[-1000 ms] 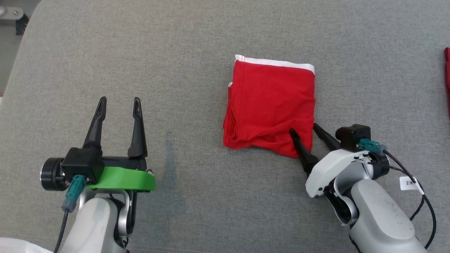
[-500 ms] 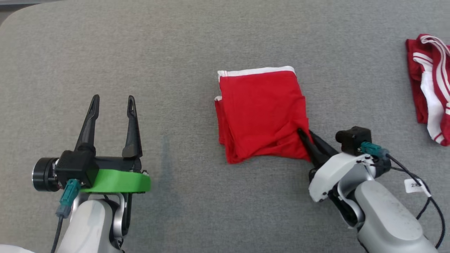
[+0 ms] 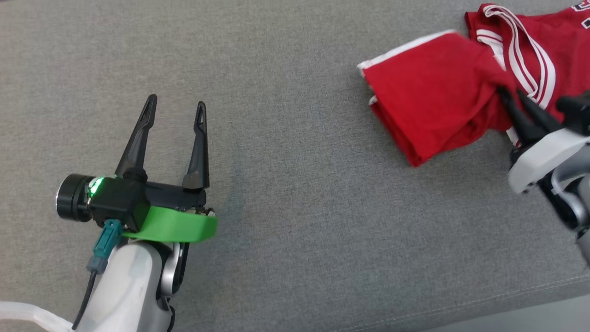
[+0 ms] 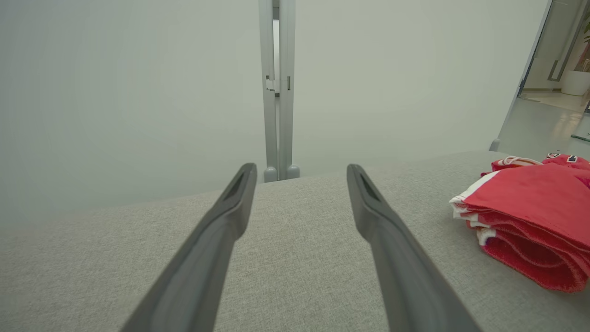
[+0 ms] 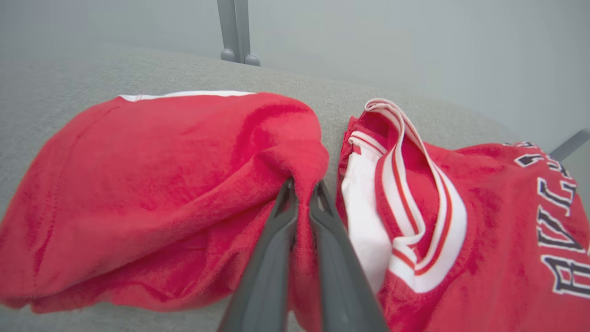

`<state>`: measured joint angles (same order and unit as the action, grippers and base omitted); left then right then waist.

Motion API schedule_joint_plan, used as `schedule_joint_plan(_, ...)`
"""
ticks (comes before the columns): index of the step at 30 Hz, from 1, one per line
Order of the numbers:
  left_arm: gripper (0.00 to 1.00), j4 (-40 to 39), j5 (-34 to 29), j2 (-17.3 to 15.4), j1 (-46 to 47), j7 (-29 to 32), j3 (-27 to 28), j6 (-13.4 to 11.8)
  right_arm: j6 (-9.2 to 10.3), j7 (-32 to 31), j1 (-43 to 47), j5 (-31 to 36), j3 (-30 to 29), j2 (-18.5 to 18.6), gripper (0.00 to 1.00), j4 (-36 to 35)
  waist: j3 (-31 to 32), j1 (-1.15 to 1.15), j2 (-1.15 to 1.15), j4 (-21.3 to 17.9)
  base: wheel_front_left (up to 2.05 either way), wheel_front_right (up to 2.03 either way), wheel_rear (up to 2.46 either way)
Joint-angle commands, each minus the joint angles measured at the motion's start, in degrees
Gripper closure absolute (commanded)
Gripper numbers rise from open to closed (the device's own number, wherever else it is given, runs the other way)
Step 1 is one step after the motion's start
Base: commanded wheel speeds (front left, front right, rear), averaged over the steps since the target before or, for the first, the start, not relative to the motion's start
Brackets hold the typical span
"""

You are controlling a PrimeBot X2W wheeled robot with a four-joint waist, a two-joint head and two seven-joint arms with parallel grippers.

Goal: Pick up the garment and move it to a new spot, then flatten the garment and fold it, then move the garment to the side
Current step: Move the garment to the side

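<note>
The right claw point(image 5: 304, 184), spread around the folded red garment's point(image 3: 428, 106) near corner a second ago, is now pinched shut on that corner. It has lifted that corner and carried the garment rightward over the grey cushion point(image 3: 299, 207) to the striped jersey's edge (possibly touching). The move aside looks nearly done. The left claw point(image 3: 176, 101) hovers spread, idle.

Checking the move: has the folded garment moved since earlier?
Yes, rightward: held by the right gripper, the folded garment now reaches the striped jersey; earlier a wide gap separated them.
</note>
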<state>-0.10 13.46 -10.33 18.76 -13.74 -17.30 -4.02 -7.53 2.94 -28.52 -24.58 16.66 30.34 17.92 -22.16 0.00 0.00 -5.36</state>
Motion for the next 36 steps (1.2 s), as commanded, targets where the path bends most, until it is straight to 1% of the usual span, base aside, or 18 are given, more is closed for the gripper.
schedule_joint_plan(1,0.00,-0.3,-0.5,-0.3,1.7,0.2,-0.3,0.5,0.09,-0.4,-1.9,-0.1,-0.8,2.0,1.00,-0.9,-3.9,0.00,0.00,-1.9,0.00,0.00,0.00)
schedule_joint_plan(4,0.00,-0.4,-0.9,-0.2,3.0,0.3,-1.0,0.8,0.08,-2.2,-4.2,-0.1,-3.2,7.3,1.00,-2.7,-5.5,0.00,0.00,-1.8,0.00,0.00,0.00)
schedule_joint_plan(6,0.00,-0.4,-1.2,-0.3,3.9,0.3,-1.4,1.1,0.09,-2.8,-5.1,-1.2,-5.8,11.0,1.00,-2.4,-6.4,0.00,0.00,-1.6,0.00,0.00,0.00)
schedule_joint_plan(8,0.00,-0.4,-1.3,-0.3,4.7,0.3,-1.8,1.3,0.08,-3.6,-5.1,-2.0,-8.1,13.5,1.00,-0.8,-7.2,0.00,0.00,-1.4,0.00,0.00,0.00)
schedule_joint_plan(10,0.00,-0.5,-1.5,-0.3,5.1,0.3,-2.0,1.3,0.08,-4.8,-4.5,-2.8,-10.4,13.9,1.00,1.4,-7.7,0.00,0.00,-1.4,0.00,0.00,0.00)
schedule_joint_plan(11,0.00,-0.4,-1.5,-0.4,5.4,0.3,-2.1,1.4,0.08,-4.7,-4.1,-2.7,-11.2,14.4,1.00,2.3,-7.9,0.00,0.00,-1.3,0.00,0.00,0.00)
schedule_joint_plan(13,0.00,-0.4,-1.6,-0.4,5.9,0.3,-2.4,1.6,0.09,-4.1,-3.3,-3.3,-13.0,14.2,1.00,5.2,-8.2,0.00,0.00,-1.1,0.00,0.00,0.00)
schedule_joint_plan(14,0.00,-0.3,-1.6,-0.4,6.1,0.3,-2.5,1.8,0.09,-3.8,-3.0,-2.8,-13.6,13.7,0.67,6.9,-8.3,0.00,0.00,-1.0,0.00,0.00,0.00)
schedule_joint_plan(15,0.00,-0.2,-1.6,-0.4,6.3,0.3,-2.6,1.8,0.09,-2.9,-2.8,-2.7,-14.3,12.9,0.45,8.0,-8.4,0.00,0.00,-0.8,0.00,0.00,0.00)
schedule_joint_plan(16,0.00,-0.1,-1.5,-0.5,6.4,0.2,-2.7,1.9,0.08,-2.0,-2.4,-2.6,-14.9,11.9,0.00,9.2,-8.3,0.00,0.00,-0.7,0.00,0.00,0.00)
schedule_joint_plan(18,0.00,0.2,-1.3,-0.6,6.3,0.2,-2.7,1.9,0.08,-0.6,-1.3,-2.3,-16.0,10.1,0.00,11.3,-7.9,0.00,0.00,-0.7,0.00,0.00,0.00)
schedule_joint_plan(21,0.00,0.8,-1.0,-0.7,5.2,0.1,-2.7,1.4,0.08,2.7,1.4,-2.4,-17.8,6.2,0.00,13.6,-6.4,0.00,0.00,-1.0,0.00,0.00,0.00)
schedule_joint_plan(22,0.00,0.9,-0.9,-0.8,4.7,0.2,-2.5,1.3,0.08,3.7,2.1,-2.6,-18.3,5.1,0.00,13.9,-5.8,0.00,0.00,-1.2,0.00,0.00,0.00)
schedule_joint_plan(23,0.00,1.2,-0.5,-1.1,3.7,0.2,-2.3,1.0,0.08,5.8,4.3,-2.6,-18.8,2.9,0.00,13.6,-4.4,0.00,0.00,-1.7,0.00,0.00,0.00)
schedule_joint_plan(25,0.00,1.4,-0.3,-1.2,2.5,0.3,-2.0,0.4,0.08,8.2,6.8,-3.0,-19.8,0.9,0.00,12.8,-2.6,0.00,0.00,-2.3,0.00,0.00,0.00)
schedule_joint_plan(27,0.00,1.6,0.1,-1.5,1.0,0.3,-1.4,-0.2,0.08,10.0,9.1,-2.2,-20.6,-1.3,0.00,10.7,-0.5,0.00,0.00,-2.9,0.00,0.00,0.00)
schedule_joint_plan(30,0.00,1.6,1.0,-1.9,-1.9,0.4,-0.3,-1.4,0.08,11.2,13.2,-0.6,-22.0,-4.3,0.00,5.4,2.5,0.00,0.00,-3.7,0.00,0.00,0.00)
schedule_joint_plan(36,0.00,1.9,2.8,-1.9,-7.0,0.5,1.5,-3.6,0.08,10.3,20.8,3.7,-22.4,-10.6,0.00,-7.3,8.0,0.00,0.00,-3.3,0.00,0.00,0.00)
